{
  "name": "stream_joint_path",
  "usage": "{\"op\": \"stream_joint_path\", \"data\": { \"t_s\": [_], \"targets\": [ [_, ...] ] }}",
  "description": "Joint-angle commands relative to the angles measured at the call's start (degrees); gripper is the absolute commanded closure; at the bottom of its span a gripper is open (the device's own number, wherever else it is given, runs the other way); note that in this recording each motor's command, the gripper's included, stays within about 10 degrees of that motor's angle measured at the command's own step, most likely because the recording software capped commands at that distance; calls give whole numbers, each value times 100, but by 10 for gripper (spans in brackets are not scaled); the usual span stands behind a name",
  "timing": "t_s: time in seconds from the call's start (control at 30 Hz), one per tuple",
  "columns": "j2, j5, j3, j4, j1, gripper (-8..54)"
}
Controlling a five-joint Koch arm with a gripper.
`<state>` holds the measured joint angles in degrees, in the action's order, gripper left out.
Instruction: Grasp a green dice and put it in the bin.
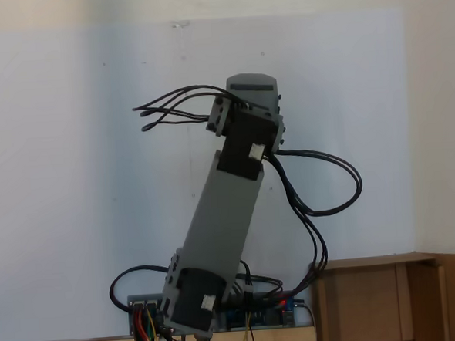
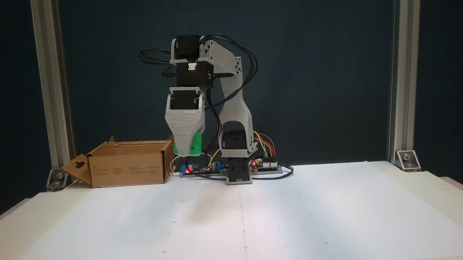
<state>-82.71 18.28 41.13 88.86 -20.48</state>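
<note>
Well in front of the bin, raised off the table: gripper clamped on green dice; judged light, rigid, slippery; opposite flat faces best

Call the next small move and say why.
Probably swing the gripper sideways toward the cardboard box, left in that fixed view, before opening. The green dice shows between the fingers, lifted clear of the white sheet, so the grasp looks done. The gripper hangs well in front of the box, not over its opening.
</note>
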Motion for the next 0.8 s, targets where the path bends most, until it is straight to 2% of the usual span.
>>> {"op": "stream_joint_path", "data": {
  "t_s": [0.0,0.33,0.77],
  "targets": [
    [-272,-369,-316,290,-62,340],
    [-756,-360,-492,281,-1564,340],
    [-773,-88,-958,308,-5871,340]
  ]
}}
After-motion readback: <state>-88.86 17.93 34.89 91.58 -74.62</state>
